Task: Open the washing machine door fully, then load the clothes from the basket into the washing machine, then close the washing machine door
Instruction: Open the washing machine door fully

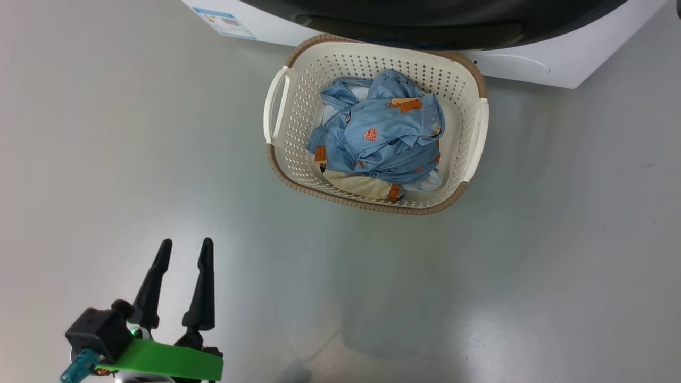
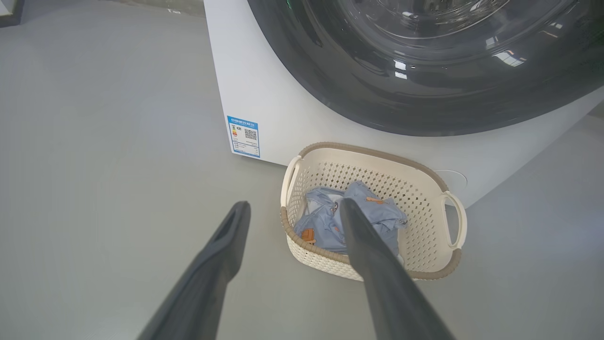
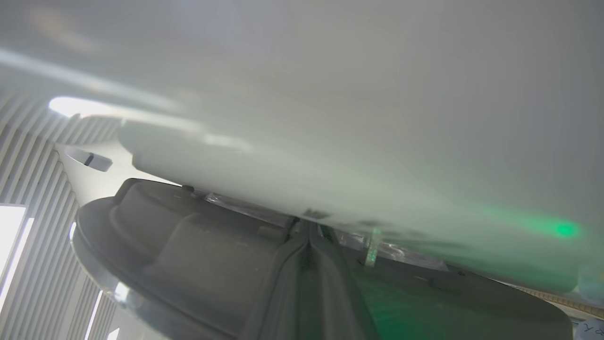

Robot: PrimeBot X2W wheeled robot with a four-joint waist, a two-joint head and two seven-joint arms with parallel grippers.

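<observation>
The cream basket (image 1: 475, 80) stands on the floor right before the white washing machine (image 1: 532, 64), filled with light blue clothes (image 1: 383, 135) over cream cloth. Above it is the glossy black washing machine door (image 1: 425, 16). My left gripper (image 1: 186, 243) hovers open and empty at the lower left, well short of the basket. In the left wrist view its right finger overlaps the basket (image 2: 415, 189) and the clothes, below the door (image 2: 424, 94). My right gripper (image 3: 306, 229) is shut, its tips at the seam between the white washing machine (image 3: 330, 118) and the grey door (image 3: 198, 245).
Grey floor (image 1: 133, 133) stretches wide to the left and in front of the basket. A blue label (image 2: 243, 136) marks the machine's lower left corner. Slatted panels (image 3: 28, 165) show at the left of the right wrist view.
</observation>
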